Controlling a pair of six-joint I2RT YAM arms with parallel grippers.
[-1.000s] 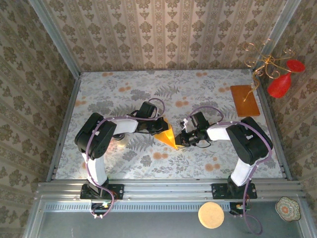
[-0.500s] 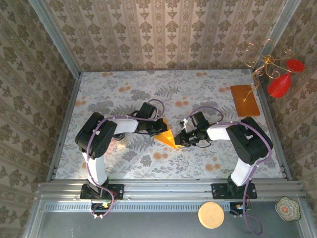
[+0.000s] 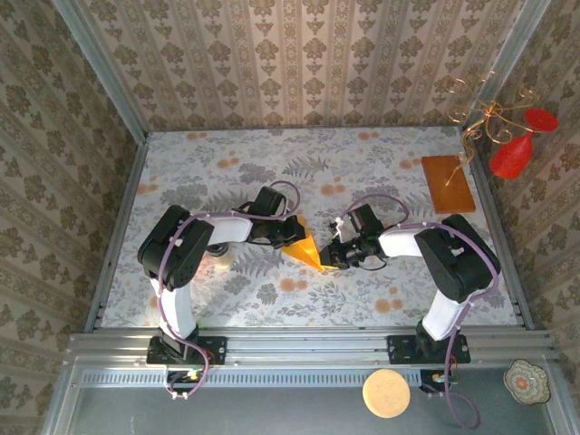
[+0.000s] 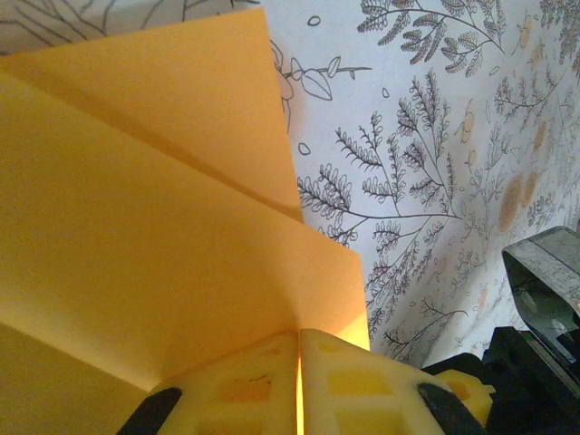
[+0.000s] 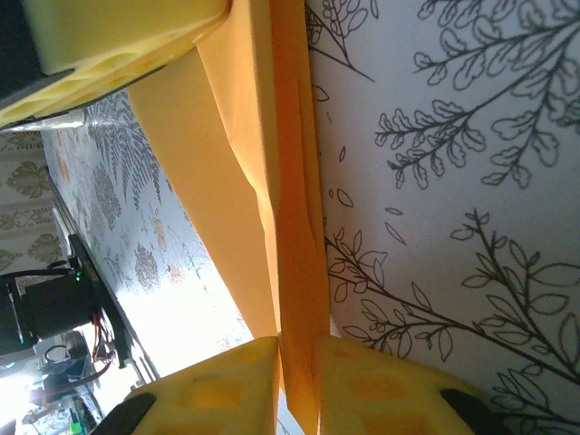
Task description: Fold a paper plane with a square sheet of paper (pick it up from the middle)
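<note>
**A:** On the left half of the table [image 3: 213, 168], what is the left gripper [image 3: 290, 235] doing?

**B:** Its yellow fingers [image 4: 240, 394] are pressed together on one edge of the orange-yellow paper [image 3: 308, 249], with a thin seam between them.

**A:** And the paper itself?

**B:** It is at mid-table, between the two grippers, folded into a pointed wedge with its tip toward the near side (the left wrist view shows the layers plainly).

**A:** To its right?

**B:** The right gripper [image 3: 329, 256] is slightly open around the paper's folded edge. The paper sits between both pads, without filling the narrow gap.

**A:** Further right?

**B:** A brown-orange board [image 3: 447, 184] lies flat near the table's right edge, well apart from the arms.
</note>
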